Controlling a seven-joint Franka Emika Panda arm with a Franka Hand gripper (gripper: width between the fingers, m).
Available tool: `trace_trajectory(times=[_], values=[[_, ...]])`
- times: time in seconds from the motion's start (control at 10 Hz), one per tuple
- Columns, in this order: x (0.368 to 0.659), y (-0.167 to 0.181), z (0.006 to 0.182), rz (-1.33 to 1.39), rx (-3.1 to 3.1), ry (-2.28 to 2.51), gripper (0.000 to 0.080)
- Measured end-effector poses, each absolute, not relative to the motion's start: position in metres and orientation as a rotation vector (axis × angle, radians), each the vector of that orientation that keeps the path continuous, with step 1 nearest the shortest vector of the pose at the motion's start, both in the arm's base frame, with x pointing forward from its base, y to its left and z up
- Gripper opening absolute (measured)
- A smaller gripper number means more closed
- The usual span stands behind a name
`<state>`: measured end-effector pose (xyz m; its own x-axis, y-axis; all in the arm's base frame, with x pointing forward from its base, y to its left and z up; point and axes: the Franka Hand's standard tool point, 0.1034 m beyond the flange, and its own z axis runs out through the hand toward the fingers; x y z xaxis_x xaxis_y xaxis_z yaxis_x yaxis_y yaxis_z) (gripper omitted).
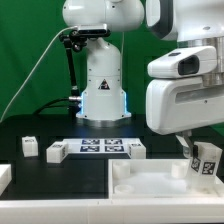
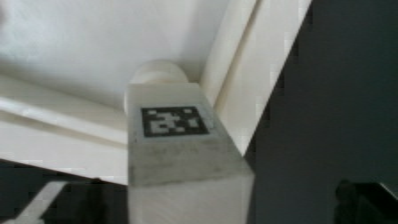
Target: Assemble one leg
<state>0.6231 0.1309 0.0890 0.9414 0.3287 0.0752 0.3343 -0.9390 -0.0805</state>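
At the gripper (image 1: 199, 152): open around the leg (image 1: 207, 163), which stands tilted at the exterior view's right, marker tag facing outward. In the wrist view, centred between the jaws, rounded end pointing off toward the white tray-like top (image 1: 140, 185) lying beyond. Resting on that top, at its far-right part. Farther out, toward the exterior view's left and well apart: the marker board (image 1: 100, 147) flat on the dark table, with spare legs (image 1: 55, 151) standing beside either end of it. Judged to be the approach-and-grasp step, with the jaws not yet closed. Next, probably: close on the standing leg, then turn to fasten. No hole plainly visible here.
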Motion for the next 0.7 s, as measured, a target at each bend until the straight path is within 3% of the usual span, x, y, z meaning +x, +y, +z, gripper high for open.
trace_trajectory(times=[0.4, 0.6, 0.7], values=[[0.6232, 0.1268, 0.0835, -0.093, -2.998, -0.558, 0.0634], [0.6231, 0.1264, 0.083, -0.092, -2.996, -0.573, 0.0307], [0.6232, 0.1254, 0.0828, -0.092, -2.997, -0.571, 0.0305]])
